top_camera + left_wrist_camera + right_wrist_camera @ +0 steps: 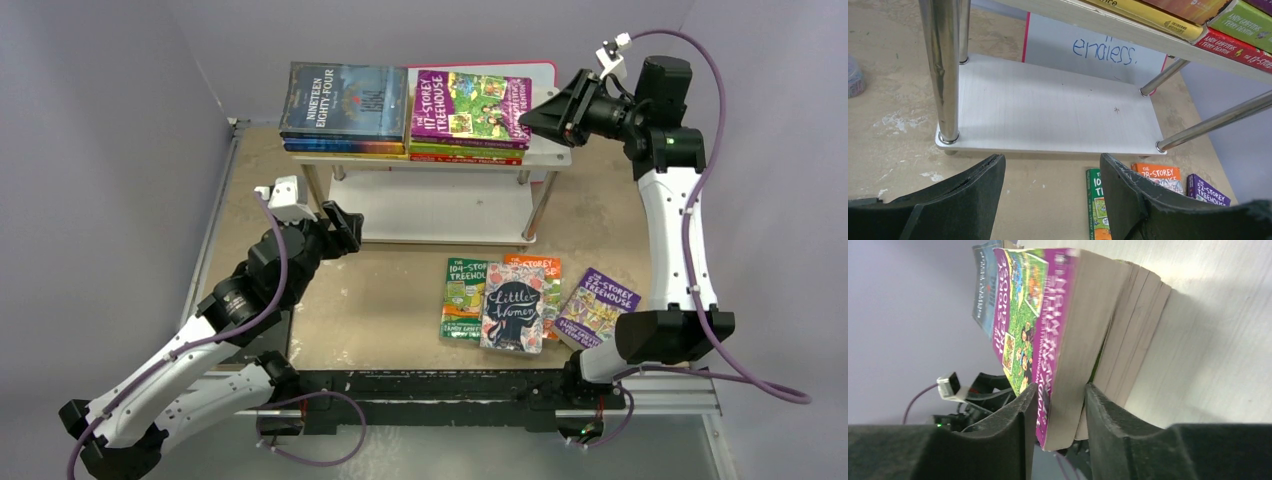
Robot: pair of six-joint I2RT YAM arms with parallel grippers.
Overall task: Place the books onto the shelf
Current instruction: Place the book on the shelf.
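Note:
The shelf (548, 156) stands at the back, and two stacks of books lie on its top board. A dark blue "Nineteen Eighty-Four" (345, 100) tops the left stack and a purple "Storey Treehouse" book (470, 100) tops the right one. My right gripper (527, 118) is at that purple book's right edge. In the right wrist view the purple book (1048, 330) sits between the fingers of my right gripper (1060, 392), which are opening. My left gripper (1053, 167) hangs open and empty before the bare lower board (1048, 105).
Several books lie on the table at the front right: a green one (463, 295), "Little Women" (511, 308), an orange one (540, 268) and a purple one (598, 305). A pink-edged white board (1098, 50) leans behind the shelf. Chrome legs (945, 70) stand at its corners.

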